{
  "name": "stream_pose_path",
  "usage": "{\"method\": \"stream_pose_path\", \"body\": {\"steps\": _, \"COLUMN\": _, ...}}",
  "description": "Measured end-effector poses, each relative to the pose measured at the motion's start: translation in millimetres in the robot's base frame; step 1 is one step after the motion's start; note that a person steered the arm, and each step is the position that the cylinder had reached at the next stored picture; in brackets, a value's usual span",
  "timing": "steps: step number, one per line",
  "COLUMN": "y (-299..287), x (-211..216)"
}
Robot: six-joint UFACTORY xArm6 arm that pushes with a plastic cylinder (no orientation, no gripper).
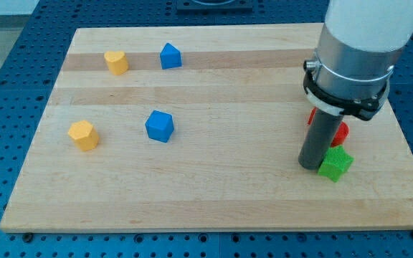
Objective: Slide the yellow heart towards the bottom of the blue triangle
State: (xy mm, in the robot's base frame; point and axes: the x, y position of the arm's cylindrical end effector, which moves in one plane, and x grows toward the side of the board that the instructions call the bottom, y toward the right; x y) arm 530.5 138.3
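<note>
At the far left of the board (214, 208) we see the yellow heart (117, 62), with the blue triangle (170, 56) just to its right. Nearer lie a yellow block (84, 135) and a blue cube (159, 126). Far right, our tip (310, 166) touches a green block (335, 163), red blocks (340, 132) partly hidden behind; the rod carries no jaws.

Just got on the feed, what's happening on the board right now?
My tip is down at the view's right, touching or nearly touching the green block, with a red block partly hidden behind the rod. It is nowhere near the job yet. The yellow heart sits at the view's top left, just left of the blue triangle. A yellow block and a blue cube lie lower on the wooden board.
</note>
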Motion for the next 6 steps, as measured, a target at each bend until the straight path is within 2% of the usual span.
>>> {"method": "stream_pose_path", "body": {"steps": 4, "y": 6, "x": 0}}
{"method": "stream_pose_path", "body": {"steps": 6, "y": -67, "x": -16}}
